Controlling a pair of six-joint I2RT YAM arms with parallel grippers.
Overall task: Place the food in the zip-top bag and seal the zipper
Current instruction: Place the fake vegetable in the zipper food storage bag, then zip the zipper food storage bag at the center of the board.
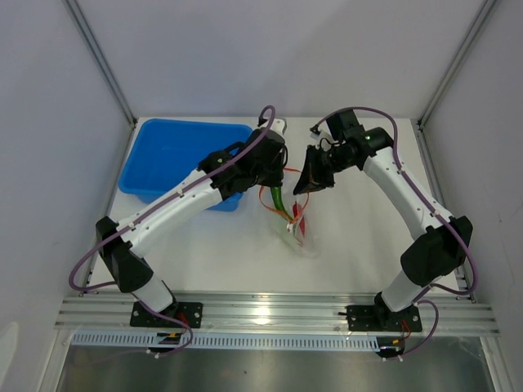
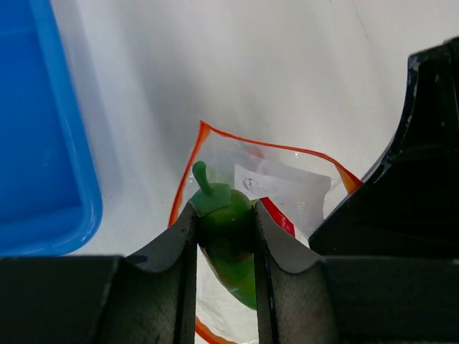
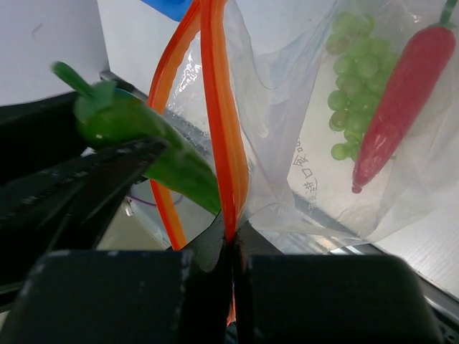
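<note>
My left gripper is shut on a green pepper, held stem-up over the open mouth of the clear zip-top bag. In the top view the pepper hangs at the bag's mouth. My right gripper is shut on the bag's red-orange zipper strip and holds that edge up. The green pepper and the left fingers show at the left of the right wrist view. Light-green grapes and a slim red pepper lie inside the bag.
A blue plastic tub stands at the back left, right beside the left arm; its edge shows in the left wrist view. White walls and metal frame posts close in the table.
</note>
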